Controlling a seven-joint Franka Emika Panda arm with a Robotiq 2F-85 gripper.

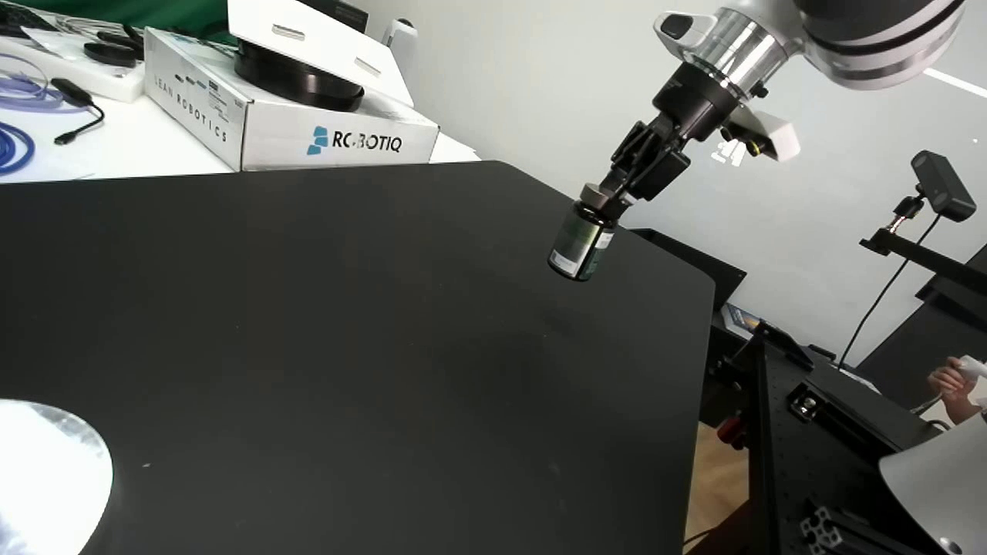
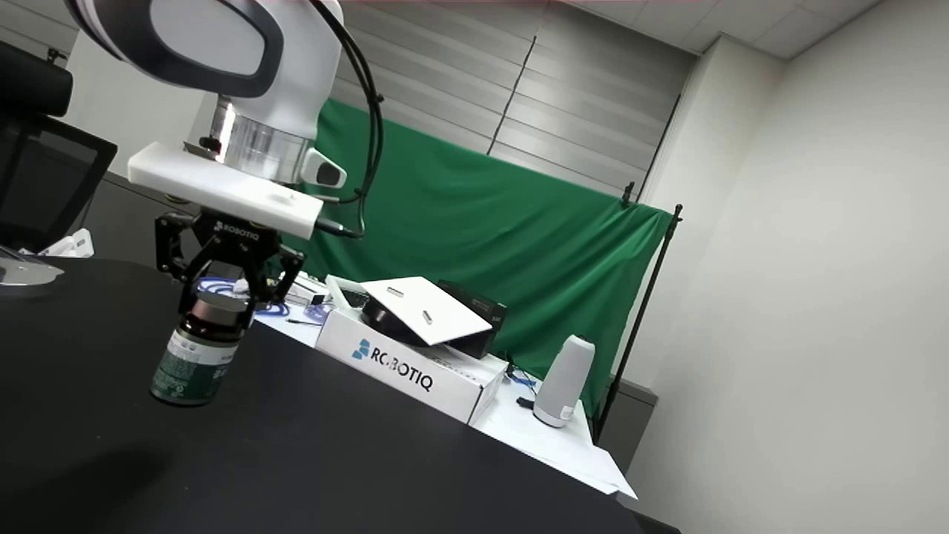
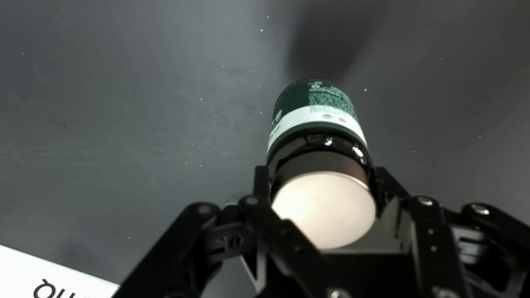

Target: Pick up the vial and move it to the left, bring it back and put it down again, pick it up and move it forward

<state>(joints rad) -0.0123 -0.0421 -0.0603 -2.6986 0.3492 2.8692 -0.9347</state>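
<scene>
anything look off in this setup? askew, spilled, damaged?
In both exterior views the white panel sits askew atop a black round object on the Robotiq box, out of line with the box's edges. No spill or damage visible; the vial in the claw looks intact.

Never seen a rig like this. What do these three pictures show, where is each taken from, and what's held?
This is a robot arm with a two-fingered hand. Two pictures are taken from outside it; the wrist view rides on the arm, looking past the hand. The hand grips a vial at its capped end, tilted above a black table. Beyond, a Robotiq box rests on a white table. A pale rounded thing is cut off in an exterior view.
</scene>
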